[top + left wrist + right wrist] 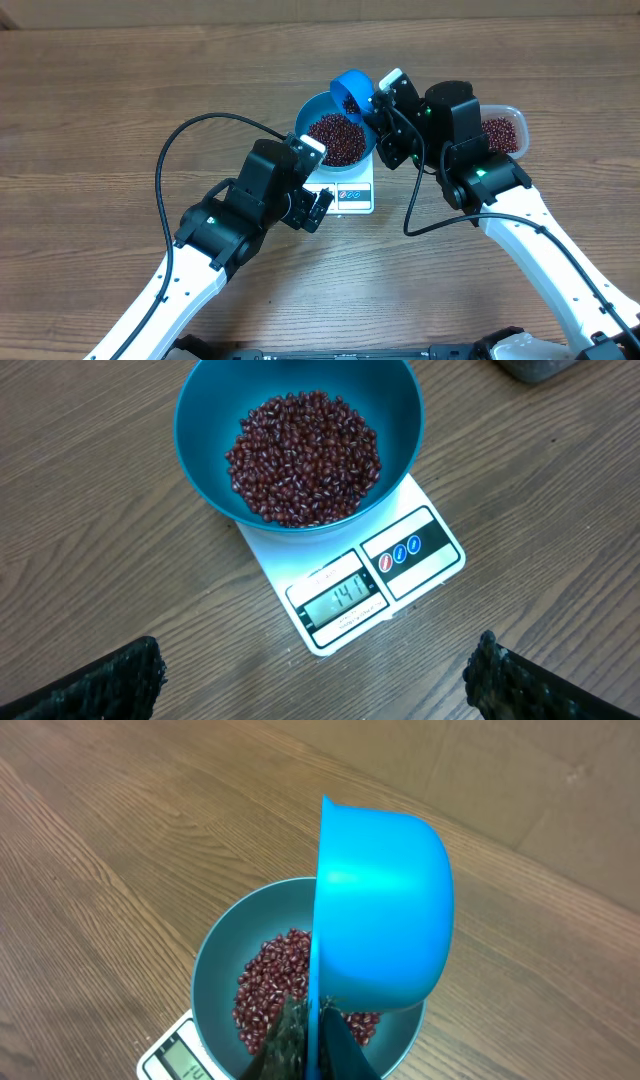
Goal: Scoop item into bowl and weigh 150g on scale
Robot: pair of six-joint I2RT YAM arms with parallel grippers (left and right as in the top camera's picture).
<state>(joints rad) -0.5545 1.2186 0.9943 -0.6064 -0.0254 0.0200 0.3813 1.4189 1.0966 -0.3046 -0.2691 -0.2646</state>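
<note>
One hasty tip could overshoot the scale (420, 575): we are holding the scoop (385, 900), clamped in the right gripper (312, 1045), over the bowl (203, 428).

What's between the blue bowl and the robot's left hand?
In the left wrist view, the scale's display end and then bare table lie between the bowl and the open left hand.

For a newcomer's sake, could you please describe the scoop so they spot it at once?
Find the white scale mid-table, with a blue bowl of beans on it. The scoop hangs tipped over the bowl's rim, in the right gripper: smaller and brighter blue than the bowl.
</note>
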